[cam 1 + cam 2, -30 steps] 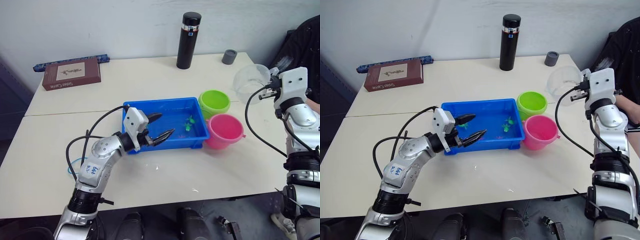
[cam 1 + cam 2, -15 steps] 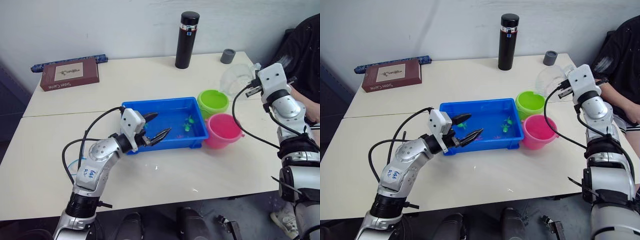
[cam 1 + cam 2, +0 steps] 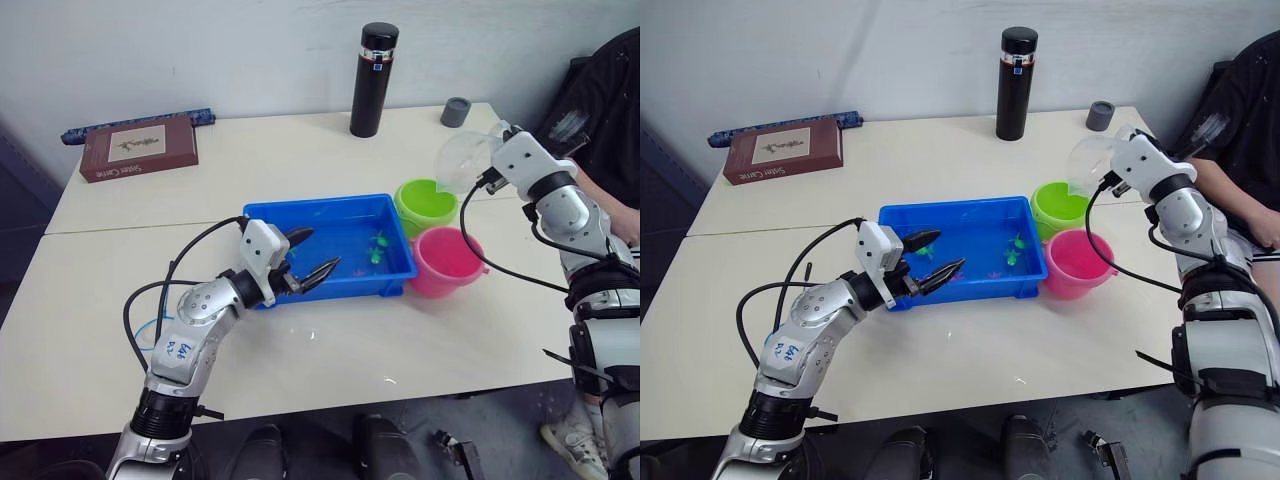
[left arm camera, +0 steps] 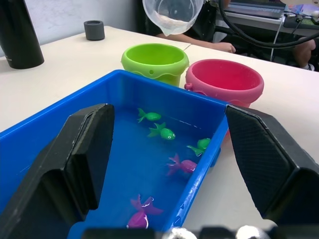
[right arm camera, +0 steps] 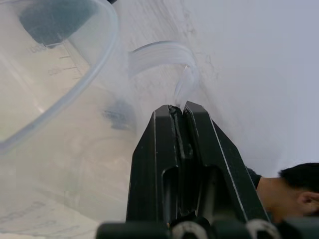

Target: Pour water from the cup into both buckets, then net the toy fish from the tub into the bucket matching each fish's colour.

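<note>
While the right claw [image 5: 180,117] pinches the handle of the clear cup [image 3: 1092,166], tilted above the lime green bucket [image 3: 1061,206], the pink bucket [image 3: 1077,262] stands just beside it on the worktop [image 3: 970,160]. Green and pink toy fish [image 4: 163,132] lie in the blue tub [image 3: 962,231]. Fingers apart, the left claw [image 3: 933,254] hovers over the tub's corner. The title on the brown book is readable.

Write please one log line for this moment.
phase: pouring | right gripper: shut on cup, tilted above green bucket | left gripper: open over tub
</note>
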`<state>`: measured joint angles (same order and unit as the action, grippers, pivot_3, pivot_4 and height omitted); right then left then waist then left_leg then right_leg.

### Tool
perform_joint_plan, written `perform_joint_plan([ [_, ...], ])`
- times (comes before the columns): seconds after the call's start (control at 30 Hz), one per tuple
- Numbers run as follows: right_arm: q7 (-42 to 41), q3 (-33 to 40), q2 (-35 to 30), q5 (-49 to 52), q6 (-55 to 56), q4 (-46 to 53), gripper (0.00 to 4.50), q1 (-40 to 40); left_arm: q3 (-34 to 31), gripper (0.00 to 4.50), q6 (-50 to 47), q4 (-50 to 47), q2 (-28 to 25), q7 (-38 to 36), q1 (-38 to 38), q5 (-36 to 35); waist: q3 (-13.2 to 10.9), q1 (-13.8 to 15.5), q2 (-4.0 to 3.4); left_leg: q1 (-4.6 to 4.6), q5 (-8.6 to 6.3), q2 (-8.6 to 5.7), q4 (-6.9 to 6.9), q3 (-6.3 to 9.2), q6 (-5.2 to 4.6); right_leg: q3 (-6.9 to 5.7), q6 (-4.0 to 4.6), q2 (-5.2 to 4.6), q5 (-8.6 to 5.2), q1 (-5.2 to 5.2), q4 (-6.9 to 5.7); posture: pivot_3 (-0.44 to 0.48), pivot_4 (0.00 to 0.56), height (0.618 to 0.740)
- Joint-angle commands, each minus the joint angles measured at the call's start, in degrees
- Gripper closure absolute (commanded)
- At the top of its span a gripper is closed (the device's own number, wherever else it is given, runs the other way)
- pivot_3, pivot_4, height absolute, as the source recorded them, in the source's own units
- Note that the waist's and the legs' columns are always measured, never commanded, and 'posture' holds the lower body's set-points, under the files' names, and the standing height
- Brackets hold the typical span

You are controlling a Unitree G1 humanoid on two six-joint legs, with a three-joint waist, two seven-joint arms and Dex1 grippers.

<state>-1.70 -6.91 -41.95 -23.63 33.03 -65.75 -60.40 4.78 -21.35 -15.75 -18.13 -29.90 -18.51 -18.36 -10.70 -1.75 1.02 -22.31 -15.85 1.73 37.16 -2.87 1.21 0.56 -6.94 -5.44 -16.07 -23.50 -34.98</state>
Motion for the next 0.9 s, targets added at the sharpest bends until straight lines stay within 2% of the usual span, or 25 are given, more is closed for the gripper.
perform_joint_plan([
  [0.03,3.3,-1.1,-2.0,-2.0,2.4,0.5,4.44,-2.7,-0.3,0.68,0.4,-2.9,0.2,0.3,0.0,-0.1,0.0,0.0,0.00,0.00,0.00,0.00,0.00,0.00,0.00,0.00,0.00,0.00,0.00,0.00,0.00,0.000,0.150,0.740],
  [0.9,15.9,-10.9,-4.3,-13.9,7.0,-1.5,4.44,-6.8,0.0,0.68,0.4,-4.2,0.8,1.1,1.6,0.2,0.0,-0.1,0.00,0.00,0.02,0.00,0.00,-0.01,0.03,0.01,0.00,0.00,0.00,-0.01,0.00,0.000,0.150,0.740],
])
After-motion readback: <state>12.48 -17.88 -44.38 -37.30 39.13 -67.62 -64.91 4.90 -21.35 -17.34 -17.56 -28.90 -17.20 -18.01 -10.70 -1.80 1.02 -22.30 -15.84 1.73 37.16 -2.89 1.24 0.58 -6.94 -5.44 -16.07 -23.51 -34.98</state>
